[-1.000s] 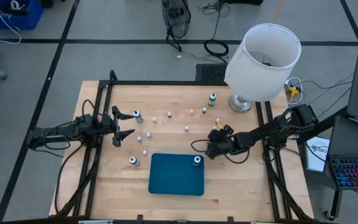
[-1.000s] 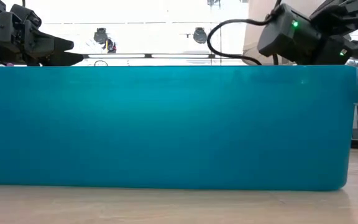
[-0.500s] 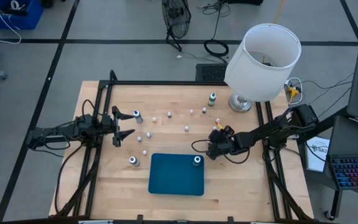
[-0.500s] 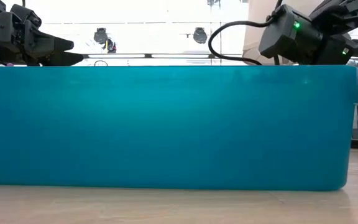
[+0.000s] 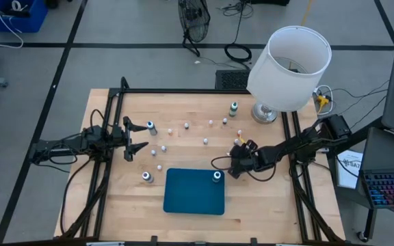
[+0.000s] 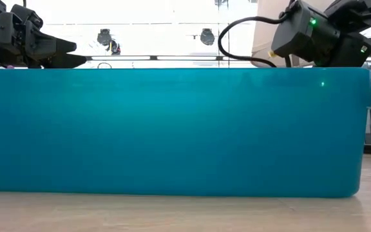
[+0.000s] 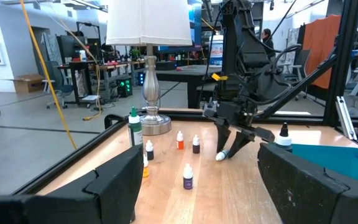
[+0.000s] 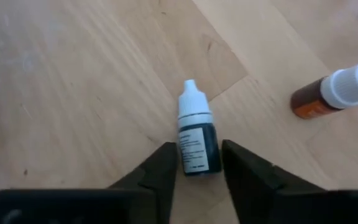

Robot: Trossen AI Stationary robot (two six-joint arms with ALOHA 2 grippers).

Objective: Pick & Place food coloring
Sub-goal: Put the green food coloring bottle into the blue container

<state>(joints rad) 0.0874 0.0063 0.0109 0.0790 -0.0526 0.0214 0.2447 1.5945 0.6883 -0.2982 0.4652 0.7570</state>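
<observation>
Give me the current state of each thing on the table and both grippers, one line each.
right gripper: low over the wood, closing on the dark bottle.
dark bottle: between the fingers, white cap pointing away.
orange bottle: standing upright nearby.
left gripper: open, empty, hovering at the table's left.
blue tray: flat, one bottle upright in its corner.
lamp: upright at the table's far right.

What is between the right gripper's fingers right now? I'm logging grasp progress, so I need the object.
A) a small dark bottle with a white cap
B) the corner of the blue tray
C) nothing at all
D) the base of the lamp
A: the right wrist view shows a small dark bottle with a white cap lying on the wood, its lower end between the right gripper fingers, an orange bottle standing off to the side.
</observation>
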